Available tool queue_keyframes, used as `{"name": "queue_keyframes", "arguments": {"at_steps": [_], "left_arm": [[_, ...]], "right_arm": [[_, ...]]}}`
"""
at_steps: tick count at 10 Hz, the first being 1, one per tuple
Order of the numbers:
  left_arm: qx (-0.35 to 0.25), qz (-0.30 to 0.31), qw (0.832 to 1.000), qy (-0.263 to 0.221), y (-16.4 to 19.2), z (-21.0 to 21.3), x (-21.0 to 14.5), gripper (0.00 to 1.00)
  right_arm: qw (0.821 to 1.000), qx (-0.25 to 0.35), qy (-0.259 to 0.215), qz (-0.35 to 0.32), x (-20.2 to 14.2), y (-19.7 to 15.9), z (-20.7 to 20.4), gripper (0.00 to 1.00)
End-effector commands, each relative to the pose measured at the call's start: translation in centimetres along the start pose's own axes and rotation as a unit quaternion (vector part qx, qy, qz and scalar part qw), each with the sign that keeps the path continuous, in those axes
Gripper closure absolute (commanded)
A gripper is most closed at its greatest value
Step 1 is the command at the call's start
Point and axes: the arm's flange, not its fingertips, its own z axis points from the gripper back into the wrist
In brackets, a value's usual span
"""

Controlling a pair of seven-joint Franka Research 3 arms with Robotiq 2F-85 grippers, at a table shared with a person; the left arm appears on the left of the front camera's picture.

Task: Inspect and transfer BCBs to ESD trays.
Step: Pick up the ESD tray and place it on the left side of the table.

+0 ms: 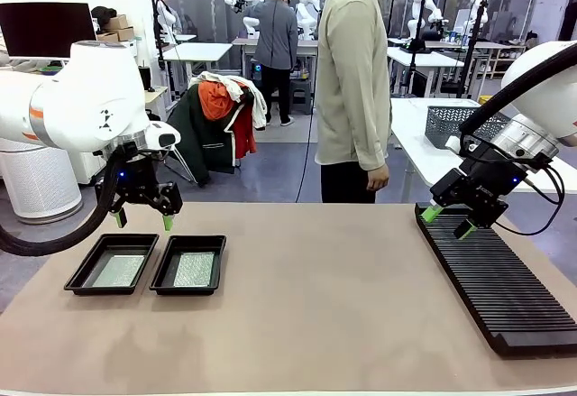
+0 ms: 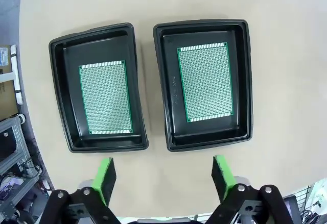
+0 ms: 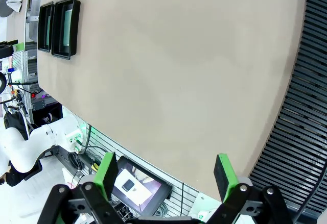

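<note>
The left gripper (image 1: 143, 219) hung high above the table near the two ESD trays (image 2: 106, 145), with its jaws spread wide and nothing between them. In the left wrist view, the trays lay side by side just beyond its green fingertips (image 2: 106, 177), close together but not touching. Each tray carried one of the BCBs (image 2: 106, 98), lying flat on the floor of the tray, and the second board (image 2: 204, 83) sat in the tray nearer the other fingertip.

The right gripper (image 1: 448, 221) was also released and empty. It hovered over the far end of the black slotted rack (image 1: 500, 286), well apart from the trays. Behind the table (image 1: 315, 306), a person (image 1: 353, 80) stood sideways with one hand (image 1: 378, 178) down.
</note>
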Motion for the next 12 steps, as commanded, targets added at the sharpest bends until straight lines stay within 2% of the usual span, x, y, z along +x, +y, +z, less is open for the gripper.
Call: {"name": "queue_keyframes", "arguments": {"at_steps": [1, 12], "left_arm": [[0.001, 0.000, 1.000, 0.001, 0.03, -0.20, -0.17, 0.00], [0.001, 0.000, 1.000, 0.001, 0.03, -0.20, -0.17, 0.00]], "right_arm": [[1.000, 0.000, -0.007, -0.010, -0.04, 0.20, -0.11, 0.00], [1.000, 0.000, -0.007, -0.010, -0.04, 0.20, -0.11, 0.00]]}}
